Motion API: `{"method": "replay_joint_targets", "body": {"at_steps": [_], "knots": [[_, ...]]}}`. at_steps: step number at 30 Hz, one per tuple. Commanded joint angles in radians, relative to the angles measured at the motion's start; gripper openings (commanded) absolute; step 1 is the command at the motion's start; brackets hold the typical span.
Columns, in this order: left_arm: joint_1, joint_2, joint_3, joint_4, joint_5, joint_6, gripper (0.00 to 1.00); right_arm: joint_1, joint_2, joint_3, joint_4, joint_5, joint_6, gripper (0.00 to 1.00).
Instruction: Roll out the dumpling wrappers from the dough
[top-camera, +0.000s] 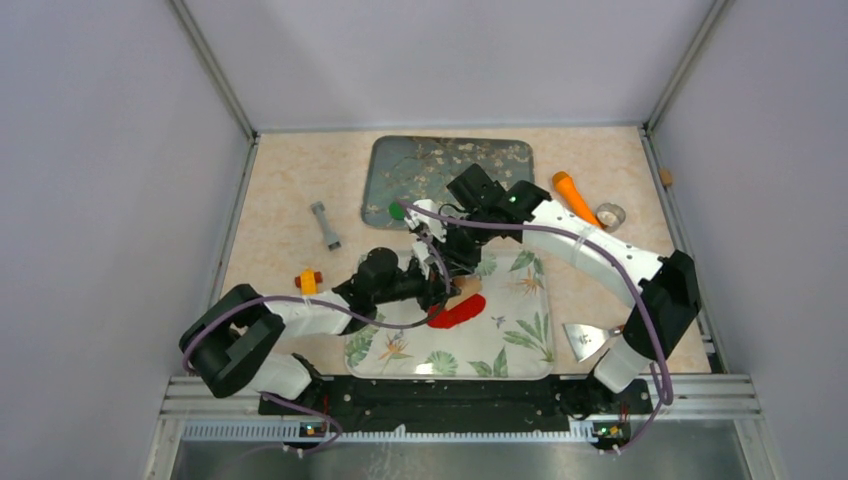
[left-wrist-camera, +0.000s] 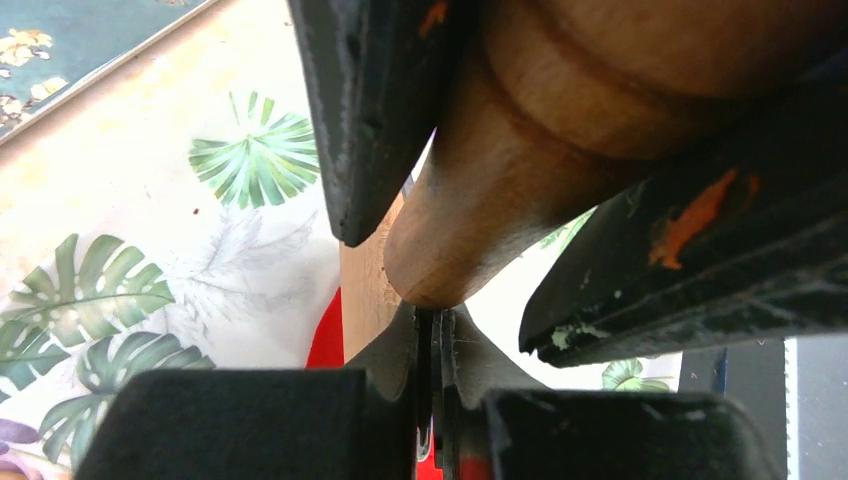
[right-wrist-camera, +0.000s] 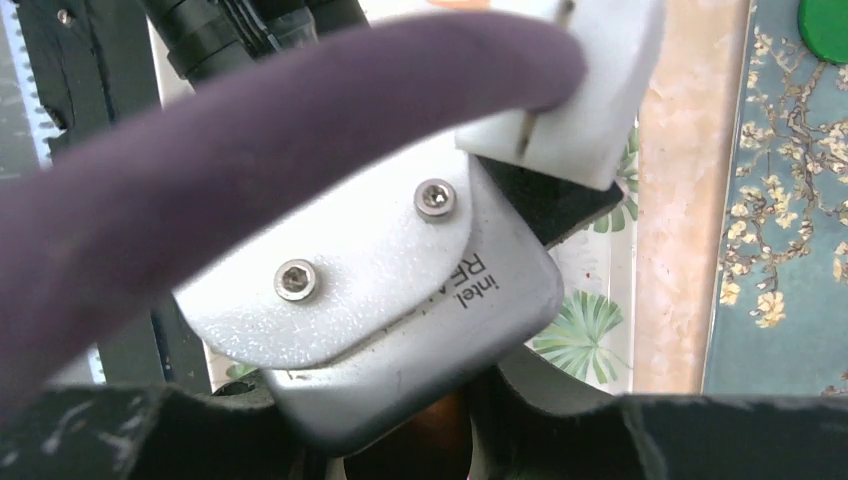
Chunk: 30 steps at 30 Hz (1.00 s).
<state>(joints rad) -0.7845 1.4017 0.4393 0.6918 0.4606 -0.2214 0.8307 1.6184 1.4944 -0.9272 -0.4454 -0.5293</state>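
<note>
1. The green wrapper is lying flat on the near left corner of the dark floral tray, well apart from where the arms are working. The red clay is lying on the leaf-print tray, just beside and partly under the two hands. It is showing as a long streak rather than a round disc, and I cannot tell whether it is a finished red wrapper.
2. A wooden rolling pin is hanging over the far edge of the red clay. In the left wrist view its rounded end is pointing down toward the tray, with red showing just below it.
3. The right hand is pinching the pin, one finger pressing on either side of the wood. It is reaching down from above. Its own view is filled by the left arm's camera housing and a purple cable, while the left hand's fingers are pressed together just below the pin's end.
4. As I judge it, the step in hand is rolling the red piece. The green one is looking done and set aside.
5. The next move is likely calling for the pin to be laid level on the red clay and driven across it with even pressure. The left hand would need to be steadying the free end or clearing away, since the two wrists are crowding each other.
6. Out on the bench, a grey tool, an orange tool and a metal scraper are lying apart from the trays.
</note>
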Motion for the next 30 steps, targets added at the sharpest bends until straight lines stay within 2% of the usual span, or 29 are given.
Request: {"method": "replay_joint_targets", "body": {"at_steps": [1, 8, 9, 10, 11, 13, 15, 19, 23, 25, 30], "knots": [[0.016, -0.005, 0.039, -0.007, -0.048, 0.068, 0.0, -0.023, 0.021, 0.028, 0.018, -0.065, 0.164, 0.0], [0.017, 0.047, 0.028, 0.049, -0.039, 0.015, 0.0, -0.038, 0.019, -0.017, 0.013, -0.08, 0.16, 0.0], [0.017, 0.047, 0.028, 0.049, -0.044, 0.022, 0.1, -0.051, 0.014, -0.019, 0.009, -0.083, 0.16, 0.0], [0.02, 0.043, 0.033, 0.036, -0.054, 0.028, 0.28, -0.064, 0.009, -0.02, 0.006, -0.079, 0.158, 0.0], [0.026, 0.032, 0.04, 0.006, -0.068, 0.029, 0.42, -0.077, 0.003, -0.024, 0.002, -0.075, 0.158, 0.0], [0.048, -0.015, 0.054, -0.05, -0.094, 0.037, 0.59, -0.106, -0.008, -0.026, -0.002, -0.075, 0.175, 0.0], [0.063, -0.077, 0.07, -0.119, -0.129, 0.082, 0.68, -0.137, -0.014, -0.023, 0.004, -0.084, 0.216, 0.0], [0.07, -0.23, 0.106, -0.238, -0.162, 0.288, 0.72, -0.218, -0.018, -0.008, 0.041, -0.076, 0.339, 0.0], [0.066, -0.313, 0.178, -0.305, -0.081, 0.43, 0.8, -0.318, -0.011, 0.021, 0.096, -0.092, 0.501, 0.0], [0.065, -0.289, 0.219, -0.313, -0.057, 0.45, 0.86, -0.376, 0.009, 0.035, 0.133, -0.134, 0.612, 0.0], [0.039, -0.142, 0.318, -0.264, -0.128, 0.45, 0.87, -0.474, 0.062, 0.049, 0.23, -0.26, 0.791, 0.0]]}}
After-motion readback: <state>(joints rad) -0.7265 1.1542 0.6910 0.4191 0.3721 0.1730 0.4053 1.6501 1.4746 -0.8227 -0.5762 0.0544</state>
